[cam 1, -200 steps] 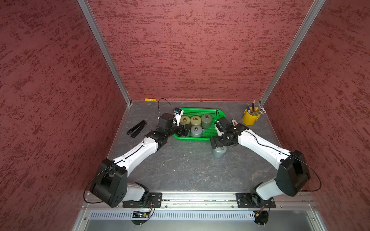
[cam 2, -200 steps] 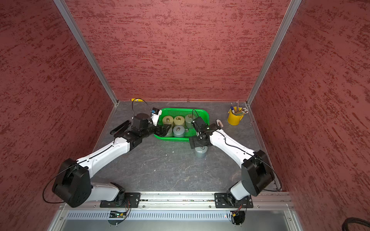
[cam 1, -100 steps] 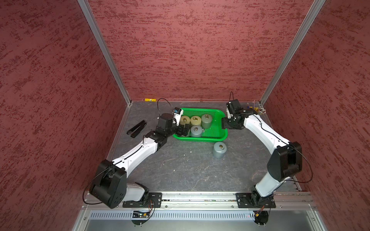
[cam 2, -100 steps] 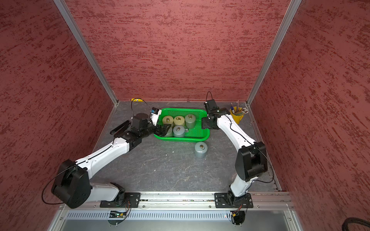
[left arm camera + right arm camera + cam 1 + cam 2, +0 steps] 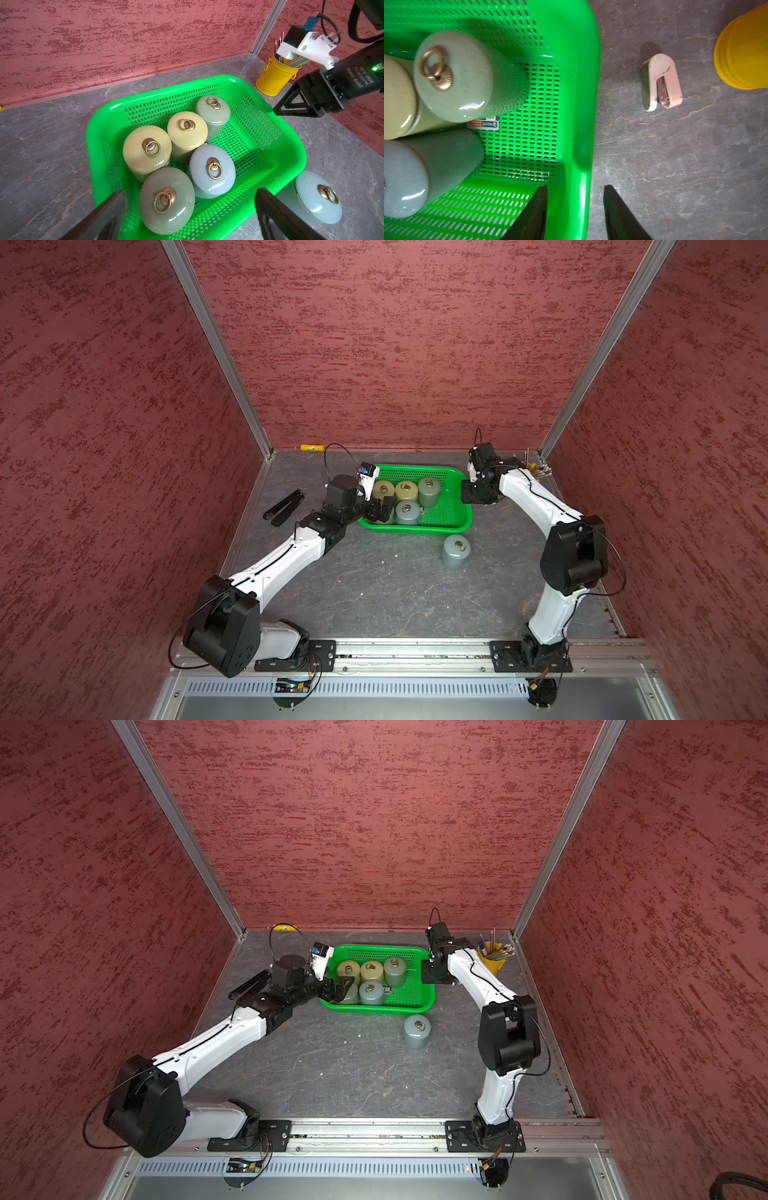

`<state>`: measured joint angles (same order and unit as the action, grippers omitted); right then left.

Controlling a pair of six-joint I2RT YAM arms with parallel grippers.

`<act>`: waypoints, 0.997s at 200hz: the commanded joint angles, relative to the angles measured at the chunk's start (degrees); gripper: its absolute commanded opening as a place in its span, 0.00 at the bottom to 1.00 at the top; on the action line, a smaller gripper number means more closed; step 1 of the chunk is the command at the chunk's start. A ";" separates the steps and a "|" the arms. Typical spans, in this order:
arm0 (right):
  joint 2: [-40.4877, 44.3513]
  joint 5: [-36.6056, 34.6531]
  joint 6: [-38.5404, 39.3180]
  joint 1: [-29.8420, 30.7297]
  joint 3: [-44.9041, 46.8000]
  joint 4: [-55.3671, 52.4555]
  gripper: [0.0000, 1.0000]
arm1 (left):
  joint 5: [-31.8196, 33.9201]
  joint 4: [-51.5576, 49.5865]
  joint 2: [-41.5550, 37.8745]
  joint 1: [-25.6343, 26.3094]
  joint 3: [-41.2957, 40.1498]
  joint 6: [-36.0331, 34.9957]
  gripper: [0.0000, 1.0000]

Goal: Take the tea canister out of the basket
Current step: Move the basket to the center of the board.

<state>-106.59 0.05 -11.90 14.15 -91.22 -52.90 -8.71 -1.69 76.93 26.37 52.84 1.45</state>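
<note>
The green basket [image 5: 446,514] [image 5: 409,994] [image 5: 291,149] [image 5: 571,104] stands at the back middle of the table with several lidded tea canisters upright in it. My left gripper [image 5: 190,192] [image 5: 380,510] is open, its fingers in the air above the olive canister [image 5: 166,201] in the basket's near left corner, not touching it. My right gripper [image 5: 575,187] [image 5: 467,497] straddles the basket's right rim. One finger is inside against the wall; the other is outside, a gap away. A grey-green canister [image 5: 456,551] [image 5: 417,1031] stands on the table in front of the basket.
A yellow pencil bucket [image 5: 490,963] [image 5: 274,79] stands in the back right corner behind my right arm. A small pink-and-white stapler [image 5: 660,83] lies between it and the basket. A black tool [image 5: 284,508] lies at the left wall, a small yellow object [image 5: 309,447] at the back wall.
My right arm has left the canister on the table and swung back to the basket's right side, and its jaws have narrowed round the rim. The left arm has not moved.
</note>
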 commanded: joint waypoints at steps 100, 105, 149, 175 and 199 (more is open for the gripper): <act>-5.49 3.20 1.66 -0.98 -2.65 2.32 0.25 | 0.78 0.29 -1.17 -0.27 -1.23 -0.91 1.00; -5.53 3.19 1.70 -1.04 -2.64 2.38 0.23 | 0.87 0.30 -1.16 -0.27 -1.29 -0.86 1.00; -6.60 2.78 1.70 -1.05 -4.36 2.19 0.11 | 0.87 0.38 -0.99 -0.38 -1.27 -0.90 1.00; -7.39 2.37 1.21 -1.04 -5.36 2.22 0.03 | 0.93 0.35 -0.99 -0.43 -1.42 -0.98 1.00; -8.01 2.28 0.24 -0.98 -6.29 2.48 0.00 | 1.23 0.29 -0.99 -0.45 -1.51 -1.14 1.00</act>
<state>-113.60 2.79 -11.57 13.02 -94.91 -52.62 -8.47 -1.69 76.90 26.30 52.27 1.39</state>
